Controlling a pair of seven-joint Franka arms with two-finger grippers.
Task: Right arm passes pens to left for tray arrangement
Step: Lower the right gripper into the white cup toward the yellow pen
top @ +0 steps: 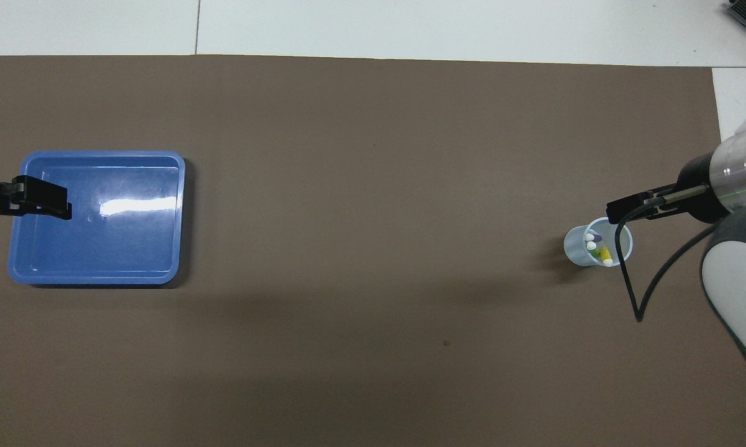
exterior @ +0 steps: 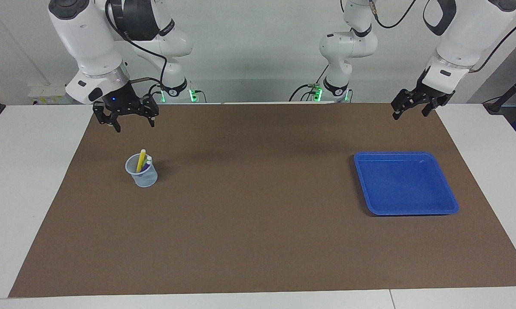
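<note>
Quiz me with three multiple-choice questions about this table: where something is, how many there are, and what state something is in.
1. Where are the pens?
A. In the tray
B. Standing in the cup
C. Flat on the mat

2. How many pens are there?
A. One
B. Three
C. Five

3. What is in the tray?
A. Nothing
B. A pen
C. The cup

Answers:
1 B: the facing view shows them upright in the cup, at the right arm's end of the table.
2 B: the overhead view shows three pale tips, on yellow, green and purple pens.
3 A: both views show only bare blue plastic; the left gripper hangs empty above the tray.
</note>
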